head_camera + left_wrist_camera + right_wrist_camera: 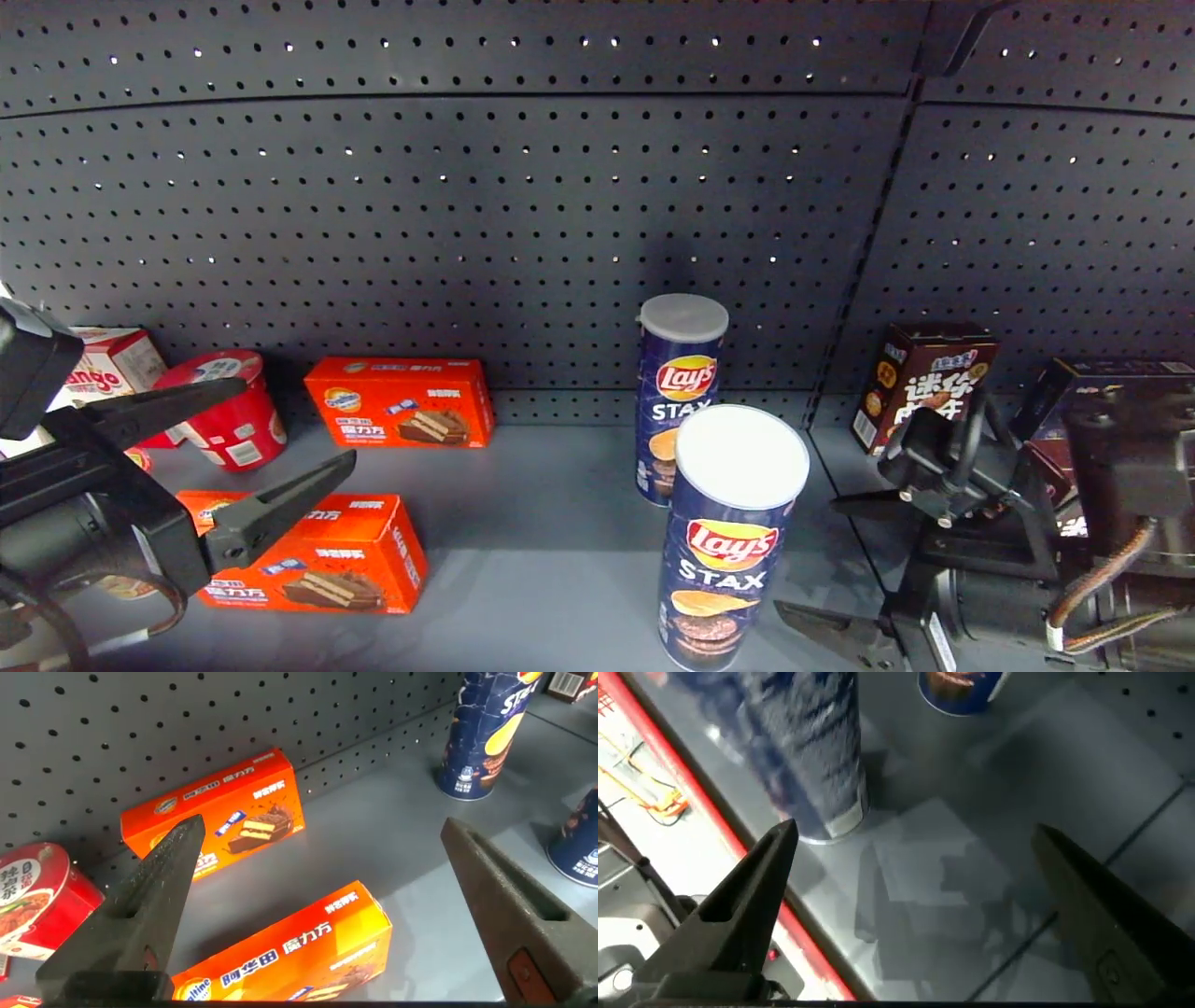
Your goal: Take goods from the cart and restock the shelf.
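Two dark blue chip cans stand upright on the grey shelf (541,523): one near the back (680,392), one at the front (733,532). My right gripper (805,558) hangs open just right of the front can (808,756), nothing between its fingers (738,915). My left gripper (299,418) is open at the shelf's left, above the front orange box (317,555). The left wrist view shows that box (299,947) below the open left gripper (322,826), and the back orange box (215,803) beyond it.
A red noodle cup (229,406) and a white-and-red box (112,359) stand at the far left. A brown box (924,383) and a dark box (1102,373) occupy the right bay. The pegboard (560,187) closes the back. The shelf's red front edge (701,793) runs beside the front can.
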You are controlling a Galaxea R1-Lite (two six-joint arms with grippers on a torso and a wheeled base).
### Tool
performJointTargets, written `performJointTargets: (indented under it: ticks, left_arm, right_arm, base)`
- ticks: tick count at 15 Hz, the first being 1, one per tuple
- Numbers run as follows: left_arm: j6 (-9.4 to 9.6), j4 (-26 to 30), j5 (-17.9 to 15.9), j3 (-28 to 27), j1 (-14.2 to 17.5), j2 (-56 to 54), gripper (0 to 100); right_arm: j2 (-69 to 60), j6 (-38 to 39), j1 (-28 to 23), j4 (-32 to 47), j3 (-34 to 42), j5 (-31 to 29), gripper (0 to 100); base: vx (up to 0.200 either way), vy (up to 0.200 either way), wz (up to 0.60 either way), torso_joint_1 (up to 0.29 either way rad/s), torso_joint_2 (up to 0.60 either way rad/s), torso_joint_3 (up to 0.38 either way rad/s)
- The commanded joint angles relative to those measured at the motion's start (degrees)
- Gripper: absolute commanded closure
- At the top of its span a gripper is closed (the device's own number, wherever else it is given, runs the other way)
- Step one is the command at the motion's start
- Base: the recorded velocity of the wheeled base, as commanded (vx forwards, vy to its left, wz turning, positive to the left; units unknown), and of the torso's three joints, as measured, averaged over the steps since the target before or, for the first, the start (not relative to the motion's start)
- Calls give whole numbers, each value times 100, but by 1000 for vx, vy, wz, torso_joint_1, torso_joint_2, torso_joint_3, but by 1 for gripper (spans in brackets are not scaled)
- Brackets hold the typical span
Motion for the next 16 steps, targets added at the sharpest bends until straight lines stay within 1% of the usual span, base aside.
performJointTargets:
  ticks: [1,7,10,12,16]
  left_arm:
    - [-1,-3,1,9,2,8,0]
    - [-1,-3,-8,88,2,-18,0]
    - [-1,-3,1,96,2,-27,0]
    - [-1,-3,1,176,-6,-27,0]
    - [-1,-3,1,290,2,-71,0]
  right_arm:
    - [312,-3,12,-1,-198,2,0]
    - [461,-3,-32,-10,-304,2,0]
    - [505,-12,-163,-72,-321,11,0]
    - [558,-12,-251,-89,-339,11,0]
    - [637,-29,-251,-89,-392,20,0]
  base:
    - [0,0,0,0,0,0]
    - [0,0,0,0,0,0]
    - [0,0,0,0,0,0]
    - [0,0,0,0,0,0]
    - [0,0,0,0,0,0]
